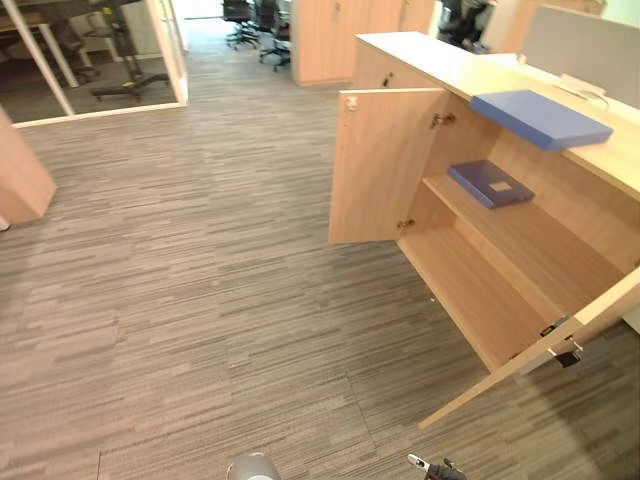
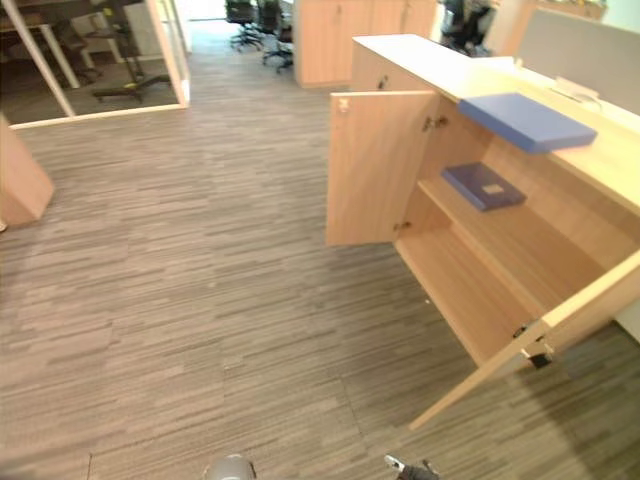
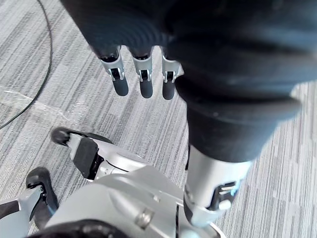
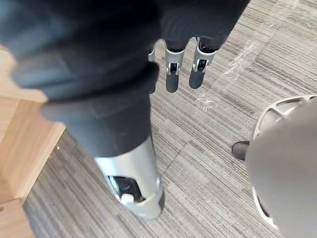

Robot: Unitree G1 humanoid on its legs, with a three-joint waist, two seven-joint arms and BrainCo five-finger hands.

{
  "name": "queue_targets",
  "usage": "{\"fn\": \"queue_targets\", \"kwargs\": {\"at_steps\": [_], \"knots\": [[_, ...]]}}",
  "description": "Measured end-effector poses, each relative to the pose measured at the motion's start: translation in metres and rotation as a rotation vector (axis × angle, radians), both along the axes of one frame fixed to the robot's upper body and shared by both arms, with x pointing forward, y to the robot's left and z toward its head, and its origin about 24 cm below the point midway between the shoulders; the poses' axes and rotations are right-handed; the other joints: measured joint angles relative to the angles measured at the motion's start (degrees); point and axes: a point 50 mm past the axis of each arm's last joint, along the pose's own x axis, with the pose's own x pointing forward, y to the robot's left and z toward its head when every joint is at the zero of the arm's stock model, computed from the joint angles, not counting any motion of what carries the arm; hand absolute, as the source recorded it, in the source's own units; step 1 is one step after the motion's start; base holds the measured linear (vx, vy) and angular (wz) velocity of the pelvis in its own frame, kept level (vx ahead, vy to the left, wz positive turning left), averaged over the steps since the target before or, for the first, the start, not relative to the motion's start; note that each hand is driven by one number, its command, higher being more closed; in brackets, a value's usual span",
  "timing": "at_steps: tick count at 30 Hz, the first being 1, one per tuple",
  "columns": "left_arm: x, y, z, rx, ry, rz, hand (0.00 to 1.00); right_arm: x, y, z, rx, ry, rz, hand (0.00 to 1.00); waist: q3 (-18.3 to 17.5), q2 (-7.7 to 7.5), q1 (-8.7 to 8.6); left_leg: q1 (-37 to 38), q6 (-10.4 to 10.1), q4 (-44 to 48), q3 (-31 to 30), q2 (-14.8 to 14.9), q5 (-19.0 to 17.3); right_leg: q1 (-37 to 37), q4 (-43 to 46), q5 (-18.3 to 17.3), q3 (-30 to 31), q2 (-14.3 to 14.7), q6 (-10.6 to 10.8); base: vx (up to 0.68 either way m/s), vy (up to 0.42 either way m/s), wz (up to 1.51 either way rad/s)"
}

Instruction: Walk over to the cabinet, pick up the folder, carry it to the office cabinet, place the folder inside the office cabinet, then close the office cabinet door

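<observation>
Your left hand (image 3: 145,84) and right hand (image 4: 172,79) hang empty, fingers straight and apart, free for walking; the flat blue folder (image 1: 540,118) lies at the open light-wood cabinet's (image 1: 480,290) top front edge

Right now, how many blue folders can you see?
2. One folder lies on top of the cabinet; the other folder lies on the shelf inside it, doors open. More may be hidden in the cabinet's unseen parts.

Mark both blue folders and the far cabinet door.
Folder on cabinet top (image 1: 540,118): left eye view, middle of cover.
Folder on shelf (image 1: 490,183): left eye view, middle of cover.
Far cabinet door (image 1: 383,165): left eye view, middle of its panel.
</observation>
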Motion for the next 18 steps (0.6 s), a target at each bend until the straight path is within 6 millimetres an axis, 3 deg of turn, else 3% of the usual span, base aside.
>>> {"fn": "queue_targets", "kwargs": {"at_steps": [3, 5, 7, 8, 9, 10, 11, 12, 13, 14, 16, 17, 18], "knots": [[0.002, -0.001, 0.000, 0.005, -0.007, -0.003, 0.00, -0.001, -0.002, 0.000, -0.007, 0.002, -0.001, 0.00, 0.55, -0.32, -0.11, -0.81, -1.64, -16.81, -5.79, -3.13, 2.12, 2.59, -2.01, 0.93, 2.09, -2.30, 1.83, 0.34, 0.105, -0.39], [0.002, -0.002, 0.000, 0.010, -0.012, 0.015, 0.00, -0.001, 0.000, 0.000, -0.002, 0.002, -0.002, 0.00, 0.66, -0.32, 0.02, -0.41, -2.37, -28.62, -10.06, -4.14, 6.53, 5.03, -3.37, 1.10, 3.52, -4.24, 4.55, 0.30, 0.211, -0.31], [0.002, -0.003, 0.001, 0.014, -0.020, 0.025, 0.00, -0.003, 0.001, 0.000, -0.003, 0.002, -0.005, 0.00, 0.61, -0.24, 0.44, 0.16, -3.77, -32.71, -12.22, -4.31, 9.56, 6.52, -3.42, 0.44, 5.27, -5.80, 7.50, 0.27, 0.288, -0.45], [0.002, -0.004, 0.001, 0.013, -0.019, 0.031, 0.00, -0.004, 0.001, 0.000, -0.003, 0.004, -0.006, 0.00, 0.59, -0.13, 0.75, 0.66, -3.53, -32.87, -12.38, -4.22, 10.47, 7.33, -3.49, 0.21, 6.14, -6.15, 8.44, 0.41, 0.518, -0.67], [-0.002, -0.005, 0.000, 0.011, -0.010, 0.046, 0.00, -0.008, 0.001, -0.001, -0.007, 0.007, -0.011, 0.00, -0.02, 0.21, 1.29, 1.51, -3.72, -32.06, -12.71, -4.11, 15.14, 8.56, -3.46, -0.52, 7.77, -6.94, 10.65, 0.36, 0.483, -0.77], [-0.005, -0.002, 0.001, 0.019, -0.008, 0.063, 0.00, -0.011, 0.003, -0.001, -0.004, 0.007, -0.015, 0.00, -0.81, -0.01, 1.57, 1.35, -3.69, -30.00, -12.42, -5.31, 22.03, 8.91, -3.38, -0.84, 9.39, -9.02, 12.84, 0.38, 0.511, -0.73], [-0.005, 0.004, 0.002, 0.035, -0.013, 0.071, 0.00, -0.010, 0.010, -0.002, 0.015, 0.007, -0.015, 0.00, -0.84, -1.84, 1.63, 1.30, -3.36, -28.93, -11.15, -6.85, 20.82, 9.00, -3.38, -0.82, 9.98, -10.95, 13.83, 0.29, 0.374, -0.59], [0.001, 0.012, 0.004, 0.054, -0.027, 0.065, 0.00, -0.009, 0.020, -0.003, 0.042, 0.002, -0.017, 0.00, -1.41, -3.95, 1.55, 1.37, -2.08, -29.09, -8.71, -9.57, 19.06, 7.78, -3.01, 0.38, 10.23, -14.77, 15.38, 0.39, 0.482, -0.53], [0.006, 0.012, 0.004, 0.055, -0.036, 0.063, 0.00, -0.004, 0.021, -0.002, 0.044, -0.008, -0.013, 0.00, -1.57, -4.19, 1.70, 1.61, -0.34, -28.36, -6.71, -11.74, 17.60, 6.69, -2.79, 2.77, 11.02, -17.47, 15.95, 0.37, 0.438, -0.53], [0.006, 0.011, 0.004, 0.051, -0.035, 0.062, 0.00, -0.001, 0.019, -0.001, 0.040, -0.016, -0.009, 0.00, -1.70, -4.20, 1.72, 1.97, 0.39, -27.79, -5.57, -12.53, 17.37, 6.56, -2.63, 3.95, 11.68, -18.60, 16.04, 0.33, 0.427, -0.65], [0.004, 0.006, 0.002, 0.040, -0.019, 0.042, 0.00, 0.004, 0.011, 0.000, 0.026, -0.025, 0.002, 0.00, -2.56, -2.41, 1.77, 4.21, 3.17, -27.79, -1.39, -15.59, 13.74, 3.34, 2.46, 6.91, 14.46, -23.70, 14.68, 0.26, 0.383, -0.68], [0.003, 0.005, 0.001, 0.036, -0.013, 0.036, 0.00, 0.005, 0.009, 0.001, 0.023, -0.028, 0.005, 0.00, -2.75, -1.96, 1.81, 5.26, 3.51, -28.80, -0.64, -16.37, 13.46, 2.04, 4.84, 7.46, 14.72, -24.95, 13.88, 0.24, 0.384, -0.55], [0.003, 0.002, 0.001, 0.030, -0.004, 0.005, 0.00, 0.007, 0.003, 0.002, 0.006, -0.031, 0.014, 0.00, -2.99, -0.96, 1.46, 8.01, 3.95, -31.78, 0.45, -18.05, 13.50, -0.76, 11.06, 8.84, 14.14, -27.78, 11.66, 0.21, 0.351, -0.33]]}}
